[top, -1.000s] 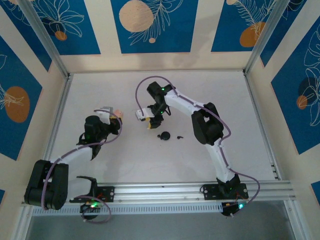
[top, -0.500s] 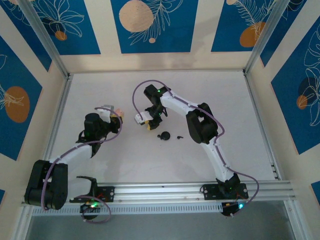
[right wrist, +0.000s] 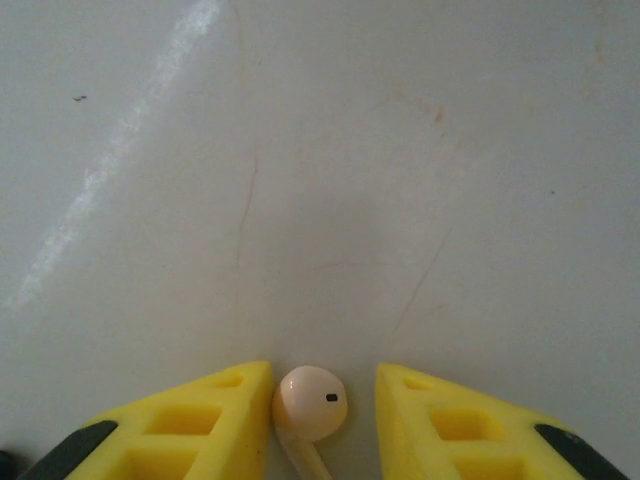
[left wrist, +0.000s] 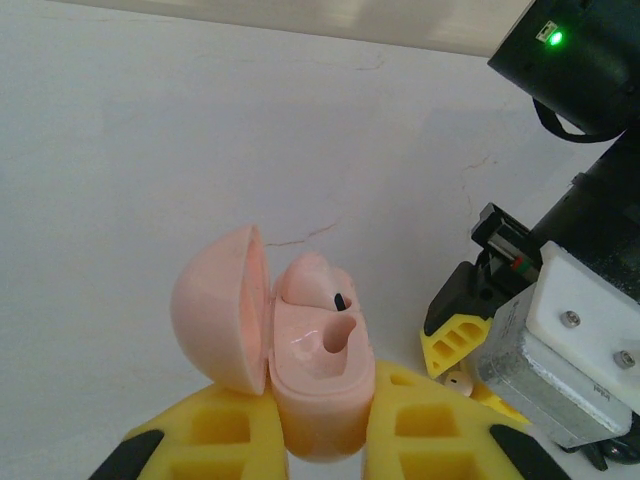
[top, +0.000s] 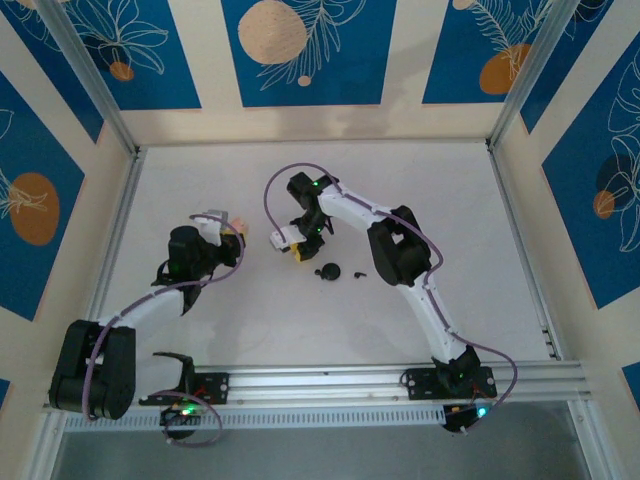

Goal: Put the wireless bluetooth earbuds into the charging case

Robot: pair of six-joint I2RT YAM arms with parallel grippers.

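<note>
Slippage is the chief danger here. The loose earbud (right wrist: 312, 400) is a small, smooth, rounded piece lying on the tabletop (right wrist: 320, 150), and the right jaws stand unevenly on either side of it. One yellow finger (right wrist: 200, 420) sits against or just beside its bulb, while the other stands apart with bare tabletop between. A pinch from this offset could squirt the bud forward out of the gap. It could also roll the bud so that its stem points the wrong way for the case. A hold on the curved bulb alone might let it twist on the way over.

The second risk lies at the charging case (left wrist: 315, 375). Its free well looks narrow and sits right beside the seated earbud (left wrist: 308, 280). A bud that arrives askew could jam on the rim or nudge its neighbour loose. The two arms are also near each other, so a careless approach could bump the case. In the overhead view a black case (top: 326, 272) and a small dark piece (top: 358, 273) lie near the right arm and could be knocked.

The right jaws are partly spread and hold nothing; the loose pale pink earbud lies between them on the tabletop. The left jaws are pressed on the base of the pale pink charging case, with its lid (left wrist: 220, 310) swung open.
</note>
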